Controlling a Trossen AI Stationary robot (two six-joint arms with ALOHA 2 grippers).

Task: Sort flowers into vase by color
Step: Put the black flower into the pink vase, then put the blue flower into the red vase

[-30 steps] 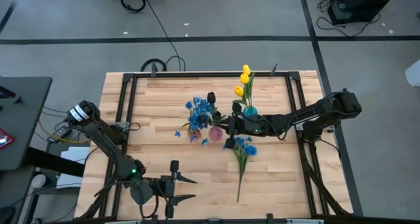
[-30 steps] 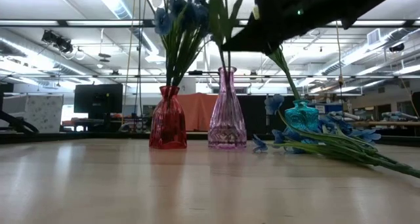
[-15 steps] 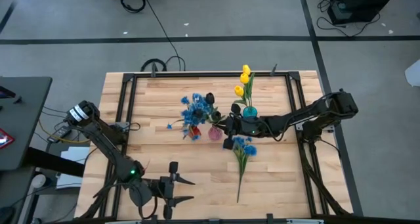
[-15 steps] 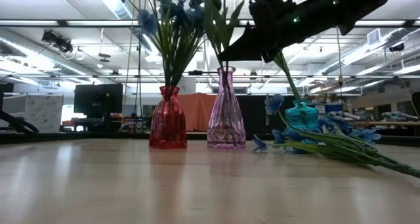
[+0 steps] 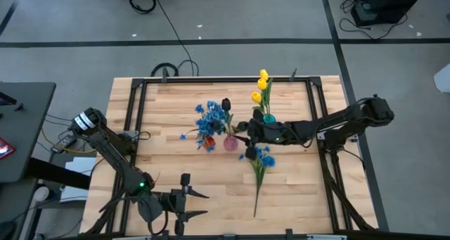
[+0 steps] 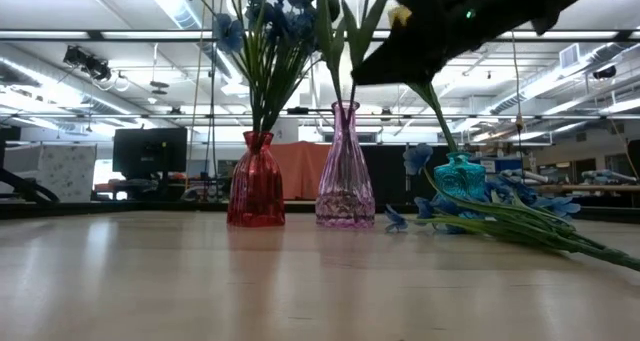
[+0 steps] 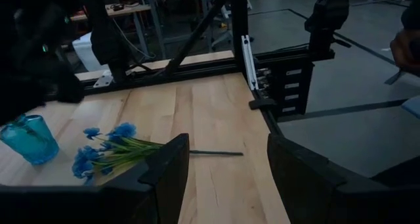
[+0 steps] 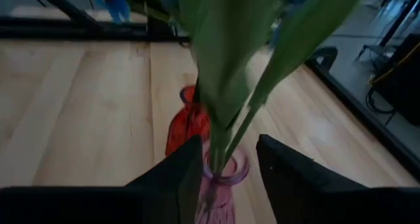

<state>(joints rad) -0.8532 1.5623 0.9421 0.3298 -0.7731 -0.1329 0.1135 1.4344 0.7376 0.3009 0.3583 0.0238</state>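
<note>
Right pincer [image 8: 226, 178], fingers spread, sits mid-frame around the dark tulip's stem [image 8: 220, 129], already in the pink vase [image 8: 220, 181]; left pincer [image 7: 226, 175] waits spread.

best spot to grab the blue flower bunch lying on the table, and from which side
Grip the blue bunch on its bare green stem, below the blossoms, coming straight down from above. It lies flat on the table, the stem trailing toward the near edge, clear of the vases, so jaws set across the stem would close on it without crushing the blooms.
</note>
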